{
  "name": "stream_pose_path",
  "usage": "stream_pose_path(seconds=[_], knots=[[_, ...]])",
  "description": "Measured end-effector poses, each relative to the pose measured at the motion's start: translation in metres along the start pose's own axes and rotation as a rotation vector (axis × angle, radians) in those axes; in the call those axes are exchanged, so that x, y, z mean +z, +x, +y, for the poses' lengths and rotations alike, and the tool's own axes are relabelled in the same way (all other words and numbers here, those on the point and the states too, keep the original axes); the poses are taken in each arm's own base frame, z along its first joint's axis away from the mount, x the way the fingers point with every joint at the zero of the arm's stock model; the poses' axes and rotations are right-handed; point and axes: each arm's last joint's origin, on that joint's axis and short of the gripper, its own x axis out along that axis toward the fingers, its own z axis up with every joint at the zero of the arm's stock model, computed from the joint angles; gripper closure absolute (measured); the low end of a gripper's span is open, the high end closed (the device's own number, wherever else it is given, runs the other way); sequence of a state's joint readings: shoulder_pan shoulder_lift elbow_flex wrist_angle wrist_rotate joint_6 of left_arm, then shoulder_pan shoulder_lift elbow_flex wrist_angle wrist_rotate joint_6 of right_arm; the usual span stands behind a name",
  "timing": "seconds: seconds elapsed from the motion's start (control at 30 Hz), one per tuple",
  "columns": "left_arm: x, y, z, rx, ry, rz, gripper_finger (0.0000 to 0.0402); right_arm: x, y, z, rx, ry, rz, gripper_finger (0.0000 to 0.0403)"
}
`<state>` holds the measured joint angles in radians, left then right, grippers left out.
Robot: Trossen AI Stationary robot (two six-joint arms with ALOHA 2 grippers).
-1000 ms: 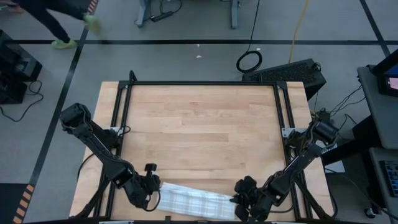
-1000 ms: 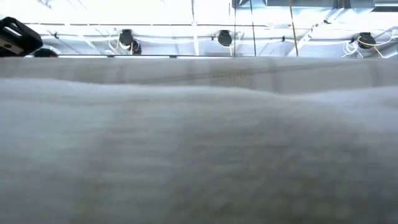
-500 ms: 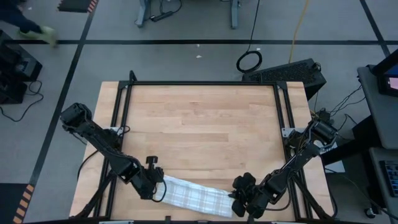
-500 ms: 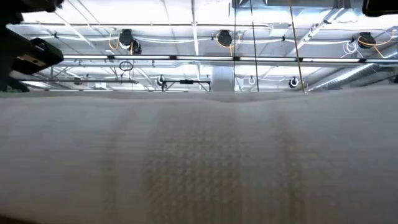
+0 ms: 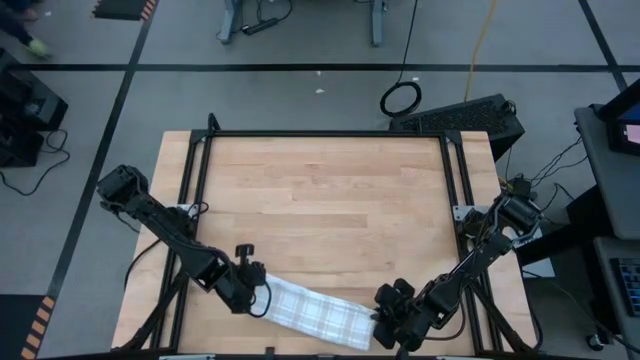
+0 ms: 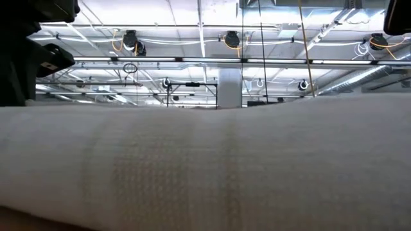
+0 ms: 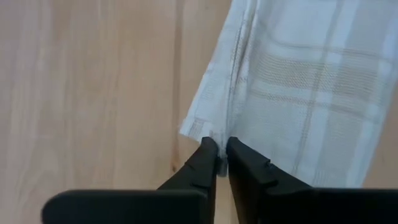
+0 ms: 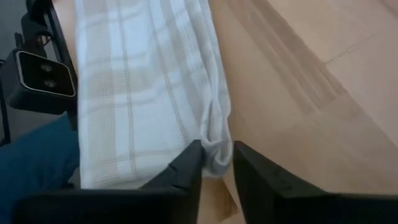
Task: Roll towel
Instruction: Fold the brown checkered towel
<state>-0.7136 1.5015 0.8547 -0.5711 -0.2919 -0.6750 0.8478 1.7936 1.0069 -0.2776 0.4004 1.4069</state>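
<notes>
1. Closest to the near edge of the pale wooden table [image 5: 320, 200], the thin white cloth towel with a faint grey check [image 5: 315, 313] lies as a long, narrow, partly rolled band, its long axis running from one arm to the other and slanting a little, the left end slightly farther from the edge than the right.
2. At the towel's left end sits the left gripper [image 7: 221, 151]; its wrist view shows the two dark fingers [image 7: 200, 163] drawn almost together with only a thin slit between them, nipping the towel's corner hem [image 7: 199, 132], which reaches straight ahead of the tips.
3. At the towel's right end sits the right gripper [image 8: 216, 160]; its fingers [image 8: 186, 163] stand a little apart, with the bunched, folded edge of the towel [image 8: 214, 134] lying in the gap, so the hold looks slack rather than firm.
4. Each arm is thus equally near its own end, and the band stretches lengthwise away from both sets of fingertips toward the other arm; any further rolling would seem to turn across that long axis, toward the far side of the table.
5. Farther off, the level view is about half filled by the towel [image 6: 205, 160], so the table surface and both grippers' tips are hidden there; only dark arm parts show at its upper corners.
6. How many turns the roll has, and whether the right fingers actually press the cloth, cannot be made out.
</notes>
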Motion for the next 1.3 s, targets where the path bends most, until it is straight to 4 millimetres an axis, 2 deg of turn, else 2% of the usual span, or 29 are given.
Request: stream_pose_path(seconds=[0.17,0.37,0.6,0.73,0.8,0.87,1.0,1.1,1.2,1.3], knots=[[0.001,0.0,0.001,0.019,-0.001,-0.018,0.0322,0.002,-0.003,0.0,-0.003,0.004,0.001,0.0276],[0.004,-0.004,0.002,0.031,0.0,-0.032,0.0253,0.0,-0.018,0.005,0.03,0.001,-0.093,0.0275],[0.02,-0.043,0.009,0.118,0.046,-0.105,0.0203,-0.014,-0.027,0.01,0.044,-0.15,-0.269,0.0286],[0.035,-0.053,0.001,0.013,0.053,-0.28,0.0204,-0.021,-0.03,0.021,0.088,-0.283,-0.448,0.0294],[0.037,-0.045,-0.006,-0.045,0.061,-0.367,0.0212,-0.024,-0.028,0.03,0.112,-0.337,-0.545,0.03],[0.033,-0.028,-0.014,-0.078,0.073,-0.409,0.0225,-0.028,-0.018,0.037,0.135,-0.389,-0.595,0.0308],[0.015,0.004,-0.024,-0.081,0.093,-0.407,0.0268,-0.033,0.024,0.04,0.171,-0.448,-0.638,0.0329],[0.002,0.024,-0.023,-0.034,0.034,-0.357,0.0307,-0.034,0.053,0.037,0.177,-0.429,-0.698,0.0359],[-0.01,0.043,-0.02,0.001,-0.007,-0.3,0.0339,-0.033,0.07,0.038,0.134,-0.411,-0.741,0.0394],[-0.022,0.06,-0.016,0.047,-0.025,-0.254,0.0357,-0.033,0.092,0.035,0.088,-0.409,-0.693,0.0396]])
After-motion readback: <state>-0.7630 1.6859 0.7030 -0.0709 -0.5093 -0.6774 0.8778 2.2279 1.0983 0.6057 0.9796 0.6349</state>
